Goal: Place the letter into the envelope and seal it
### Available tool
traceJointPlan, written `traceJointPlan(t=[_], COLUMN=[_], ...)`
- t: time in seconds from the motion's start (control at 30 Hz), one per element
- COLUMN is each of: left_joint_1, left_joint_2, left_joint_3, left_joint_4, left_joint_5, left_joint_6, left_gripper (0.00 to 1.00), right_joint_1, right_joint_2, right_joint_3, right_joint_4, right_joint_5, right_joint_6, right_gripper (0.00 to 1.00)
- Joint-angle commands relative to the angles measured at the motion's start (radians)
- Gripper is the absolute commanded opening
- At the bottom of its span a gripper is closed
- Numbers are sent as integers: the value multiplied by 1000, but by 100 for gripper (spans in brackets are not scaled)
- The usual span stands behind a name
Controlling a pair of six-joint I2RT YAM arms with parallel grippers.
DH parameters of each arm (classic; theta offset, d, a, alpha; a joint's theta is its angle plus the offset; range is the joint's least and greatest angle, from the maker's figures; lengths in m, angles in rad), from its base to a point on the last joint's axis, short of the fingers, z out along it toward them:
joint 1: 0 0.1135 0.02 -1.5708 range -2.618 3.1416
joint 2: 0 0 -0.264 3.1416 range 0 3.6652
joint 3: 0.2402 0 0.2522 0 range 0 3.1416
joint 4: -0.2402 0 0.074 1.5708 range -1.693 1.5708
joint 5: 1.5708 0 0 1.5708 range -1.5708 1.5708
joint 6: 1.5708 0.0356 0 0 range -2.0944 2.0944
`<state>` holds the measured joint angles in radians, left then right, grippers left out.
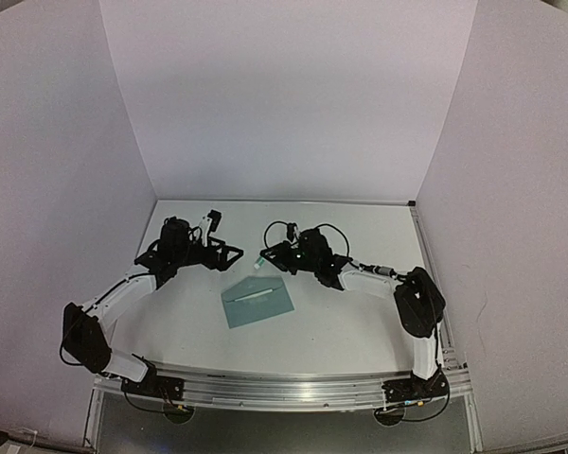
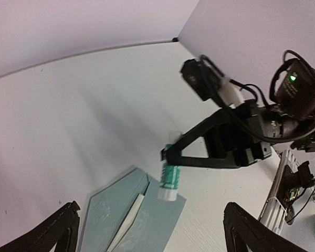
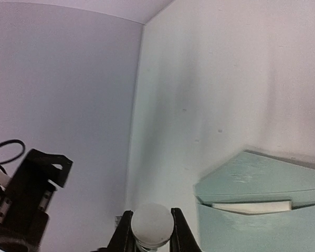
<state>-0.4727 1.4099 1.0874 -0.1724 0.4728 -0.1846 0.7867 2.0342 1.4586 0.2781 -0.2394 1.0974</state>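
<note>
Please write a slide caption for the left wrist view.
Right gripper holds a glue stick near the open teal envelope with the letter inside.

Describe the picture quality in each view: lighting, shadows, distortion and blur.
Top external: even, soft light; wide-angle curvature toward the corners; the envelope is small but sharp. Left wrist: soft diagonal shadows cross the table; the glue stick looks slightly blurred. Right wrist: its cap, near the lens, is pale and featureless.
</note>
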Motion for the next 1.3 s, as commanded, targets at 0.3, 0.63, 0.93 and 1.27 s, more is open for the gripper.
traceJointPlan(t=[0.3, 0.63, 0.93, 1.27], left_joint_1=[128, 104, 81, -9], left_joint_2=[542, 659, 684, 547], left_joint_3=[333, 351, 334, 267], left_joint_4=[-694, -623, -601, -557], left_joint_5=[65, 130, 178, 220], left_joint_6=[162, 183, 247, 454], left_gripper=[95, 78, 66, 47], right_joint_1=[47, 39, 27, 27], right_joint_2=[89, 183, 187, 192], right_joint_3=[76, 50, 2, -3], right_joint_4=[-466, -461, -418, -407], right_joint_5=[27, -10, 8, 45], right_joint_6=[-358, -299, -244, -172], right_gripper=[0, 0, 0, 0])
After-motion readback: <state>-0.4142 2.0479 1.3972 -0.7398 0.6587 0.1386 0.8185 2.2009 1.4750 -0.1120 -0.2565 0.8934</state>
